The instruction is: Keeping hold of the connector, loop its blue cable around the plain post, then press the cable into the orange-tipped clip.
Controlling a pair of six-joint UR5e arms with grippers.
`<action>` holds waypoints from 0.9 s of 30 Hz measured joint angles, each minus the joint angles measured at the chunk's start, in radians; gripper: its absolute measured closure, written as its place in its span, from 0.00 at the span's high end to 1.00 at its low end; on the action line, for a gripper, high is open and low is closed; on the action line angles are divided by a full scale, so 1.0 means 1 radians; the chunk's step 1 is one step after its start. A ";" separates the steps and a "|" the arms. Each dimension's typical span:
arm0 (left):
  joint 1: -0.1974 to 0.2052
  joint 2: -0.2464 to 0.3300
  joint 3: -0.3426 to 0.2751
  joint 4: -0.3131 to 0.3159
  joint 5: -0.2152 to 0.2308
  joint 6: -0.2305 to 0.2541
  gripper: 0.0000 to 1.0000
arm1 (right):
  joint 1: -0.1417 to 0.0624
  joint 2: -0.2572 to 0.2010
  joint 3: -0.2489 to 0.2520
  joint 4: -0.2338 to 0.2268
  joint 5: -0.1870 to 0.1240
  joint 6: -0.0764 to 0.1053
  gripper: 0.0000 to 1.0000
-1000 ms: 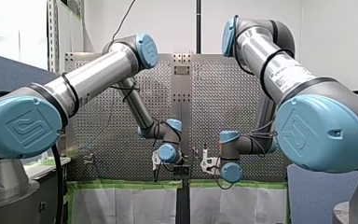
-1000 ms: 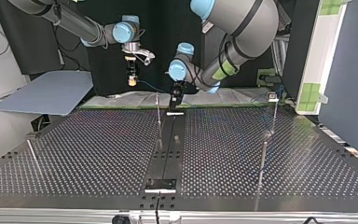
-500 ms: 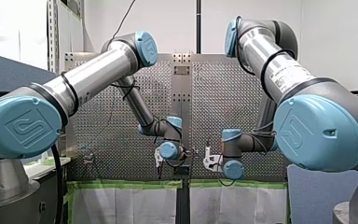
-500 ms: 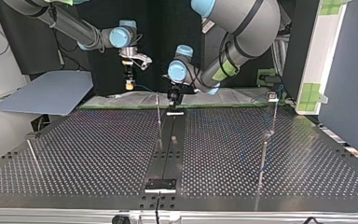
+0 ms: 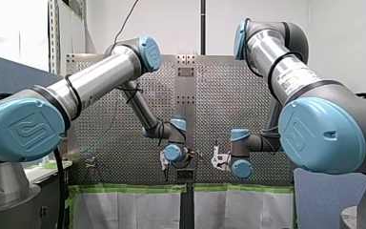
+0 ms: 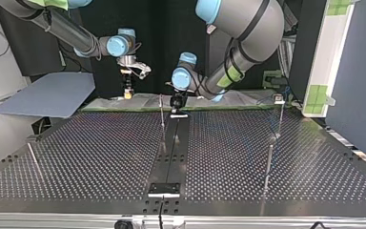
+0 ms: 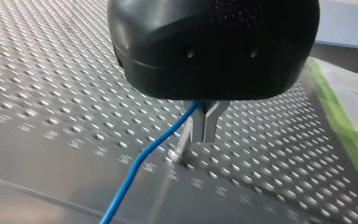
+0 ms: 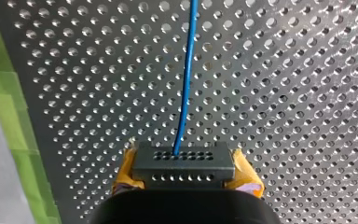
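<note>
Top view: right gripper [image 6: 128, 93] now further toward view's left vs 1 s ago, yellow pads [image 8: 123, 175] clamping black perforated connector [image 8: 184, 165]; left gripper [image 7: 205, 137] pinches thin blue cable [image 7: 140, 161].

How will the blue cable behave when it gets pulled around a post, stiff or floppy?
Probably springy rather than limp: the blue cable runs nearly straight out of the connector in the right wrist view. It likely bends easily: it curves gently ahead of my left gripper. It looks thin, so probably light.
</note>
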 joint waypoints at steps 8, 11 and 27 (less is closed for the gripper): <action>0.015 -0.032 0.061 -0.055 -0.008 0.007 0.00 | -0.034 0.001 -0.033 0.016 -0.018 -0.004 0.13; 0.024 -0.032 0.071 -0.057 -0.007 0.005 0.00 | -0.047 0.001 -0.044 0.016 -0.024 -0.005 0.13; 0.054 -0.033 0.079 -0.064 -0.008 0.006 0.00 | -0.105 0.004 -0.061 0.018 -0.078 -0.003 0.13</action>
